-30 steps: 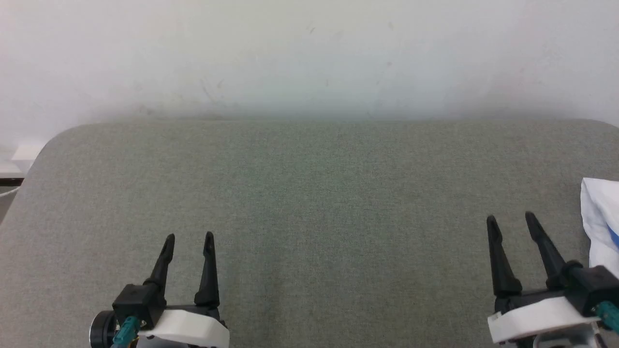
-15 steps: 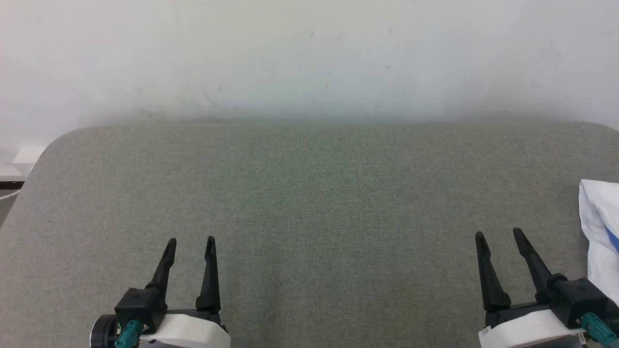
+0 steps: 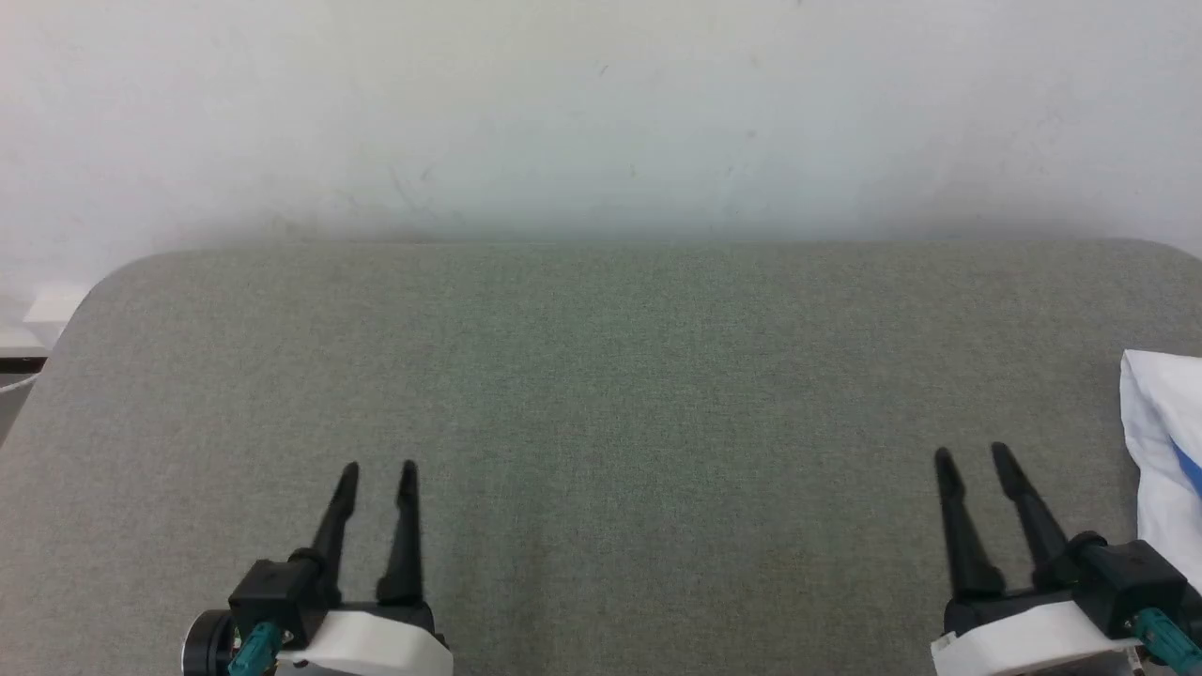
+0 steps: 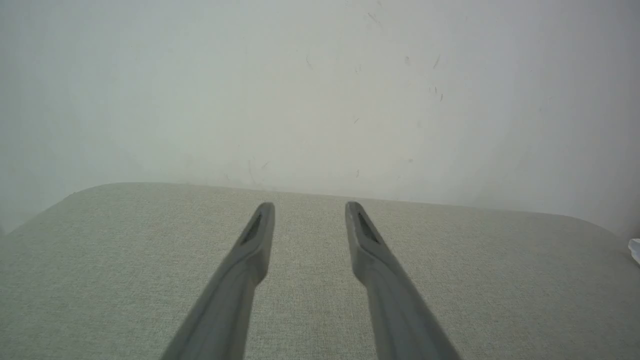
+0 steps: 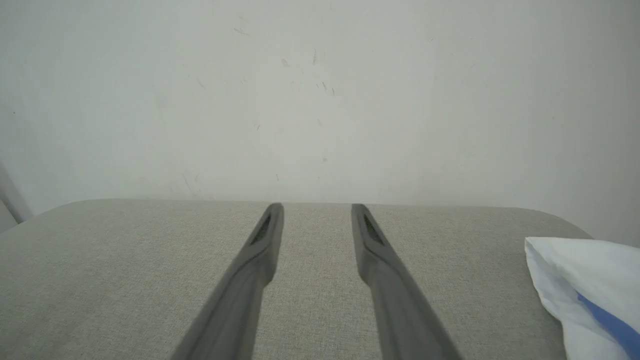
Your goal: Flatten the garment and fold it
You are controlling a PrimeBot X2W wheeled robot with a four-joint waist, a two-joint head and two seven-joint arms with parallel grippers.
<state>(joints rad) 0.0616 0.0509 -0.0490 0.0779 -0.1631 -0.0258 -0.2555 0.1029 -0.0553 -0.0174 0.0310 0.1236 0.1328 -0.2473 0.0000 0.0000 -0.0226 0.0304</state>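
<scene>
Garment (image 3: 1157,427) just beside right tool (image 3: 971,454)

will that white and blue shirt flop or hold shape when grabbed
Probably floppy: the garment lies in soft rumpled folds. Likely light, since the cloth looks thin. Pushed, it would probably bunch on the textured grey surface rather than slide.

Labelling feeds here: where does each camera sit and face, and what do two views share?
Head view: on the head, facing forward and down at the grey fabric surface; left gripper and right gripper at bottom.
Left wrist view: on the left wrist, along its fingers toward the wall.
Right wrist view: right wrist, along its fingers, same wall.
Shared: head and right wrist views both show the garment.
</scene>
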